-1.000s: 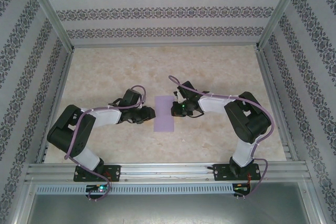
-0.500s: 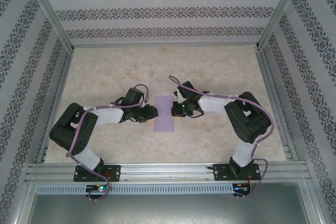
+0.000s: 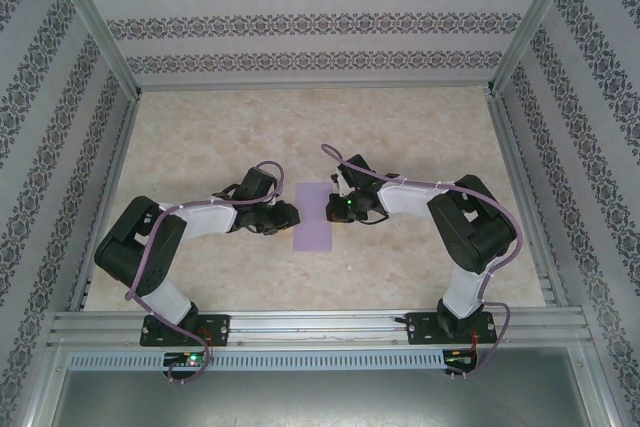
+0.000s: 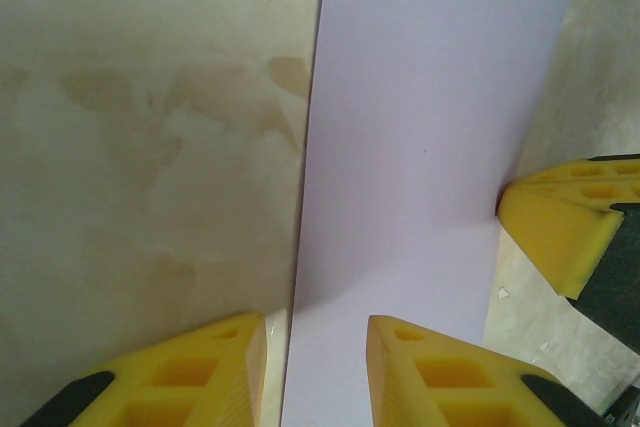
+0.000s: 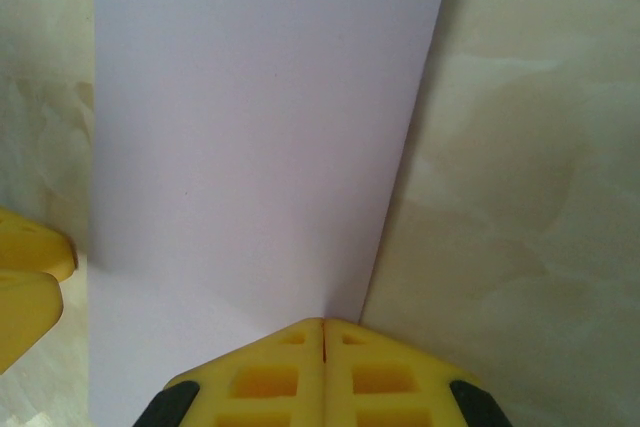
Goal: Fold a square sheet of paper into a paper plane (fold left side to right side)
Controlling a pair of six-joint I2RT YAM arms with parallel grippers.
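The lavender sheet of paper [image 3: 315, 217] lies flat at the table's middle as a narrow upright rectangle, about half as wide as it is long. My left gripper [image 3: 291, 215] is at its left edge. In the left wrist view that gripper [image 4: 315, 372] is open, its yellow fingers [image 4: 190, 372] straddling the paper's [image 4: 430, 147] left edge. My right gripper [image 3: 336, 209] is at the paper's right edge. In the right wrist view it [image 5: 323, 342] is shut, tips together on the paper [image 5: 260, 127] just inside that edge.
The beige marbled table [image 3: 200, 137] has patterned walls on three sides and a metal rail [image 3: 320, 325] along the near edge. The right gripper's fingertip [image 4: 560, 227] shows at the paper's far side in the left wrist view.
The left arm has crept slightly right toward the paper's left edge. The paper and the right arm have stayed put.
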